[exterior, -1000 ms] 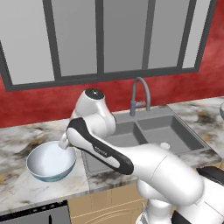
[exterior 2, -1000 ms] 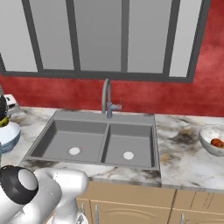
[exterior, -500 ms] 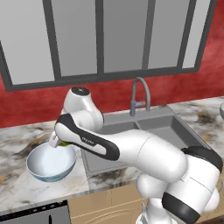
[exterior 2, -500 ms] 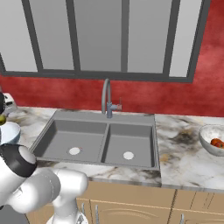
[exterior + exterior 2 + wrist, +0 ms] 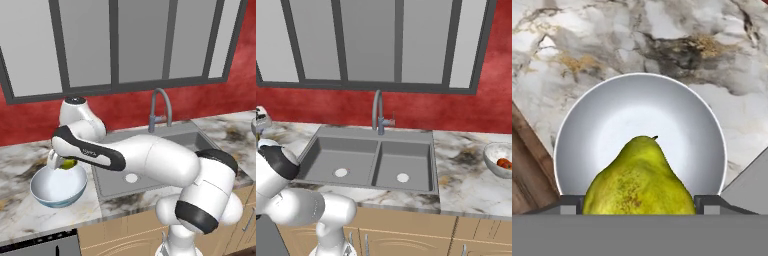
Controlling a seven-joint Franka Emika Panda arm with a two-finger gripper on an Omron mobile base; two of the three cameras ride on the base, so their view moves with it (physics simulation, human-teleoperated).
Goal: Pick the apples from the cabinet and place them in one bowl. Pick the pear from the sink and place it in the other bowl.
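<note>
My gripper (image 5: pixel 62 163) hangs just above the other bowl (image 5: pixel 56 189), a glossy bluish-white bowl on the marble counter left of the sink (image 5: pixel 150 159). It is shut on the yellow-green pear (image 5: pixel 69 163). In the hand view the pear (image 5: pixel 639 179) sits between the two fingertips (image 5: pixel 570 203), stem pointing away, centred over the bowl's bare inside (image 5: pixel 637 107). At the far right of the counter stands the frosted grey-white bowl (image 5: pixel 495 152) with red apples (image 5: pixel 503 163) in it. The cabinet is below the counter.
The double-basin sink (image 5: pixel 371 161) with its tall curved faucet (image 5: pixel 377 111) fills the middle of the counter. A red wall and grey window panes rise behind it. A wooden cabinet front (image 5: pixel 527 165) drops below the counter edge beside the bowl.
The arm has swung a little further left with the pear, bringing it over the bluish-white bowl. The bowls and the base have not moved.
</note>
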